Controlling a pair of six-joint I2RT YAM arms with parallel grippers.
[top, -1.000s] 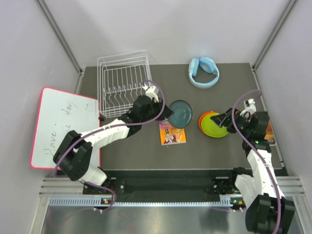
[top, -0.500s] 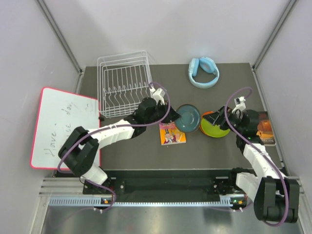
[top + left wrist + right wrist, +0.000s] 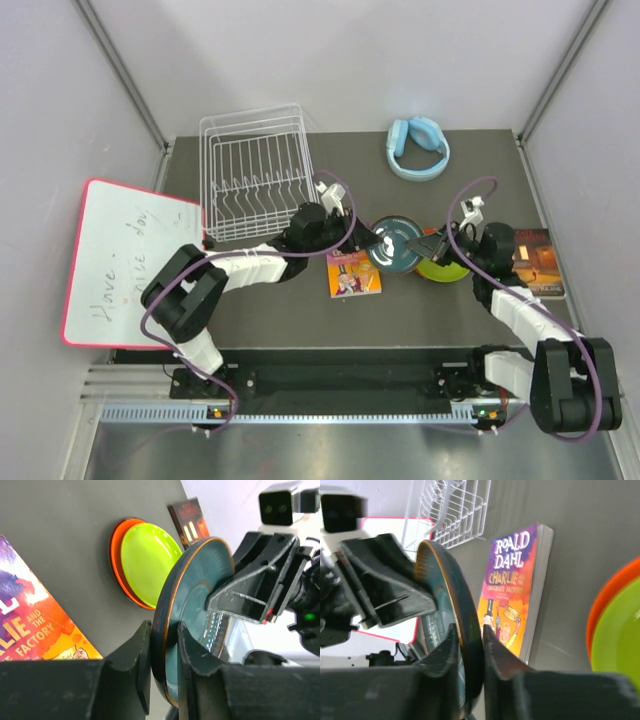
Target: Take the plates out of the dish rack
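Rim alone shows of orange plate [image 3: 114, 555]; left tool [image 3: 164, 628], right tool [image 3: 469, 630] clamp dark green plate [image 3: 192, 575].

The dish rack [image 3: 255, 175], a white wire basket with upright divider prongs, sits at the far left corner of the surface, its long side running along the left edge. The dark green plate [image 3: 398, 245], glossy with a thin orange-brown rim, is held tilted near the middle of the surface, its hollow face showing from above. The left claw [image 3: 162, 640] pinches its rim from one side and the right claw [image 3: 467, 640] closes on the opposite rim. Just right of it, the lime green plate [image 3: 147, 560] lies flat inside the orange plate [image 3: 114, 550], whose rim shows as a crescent.
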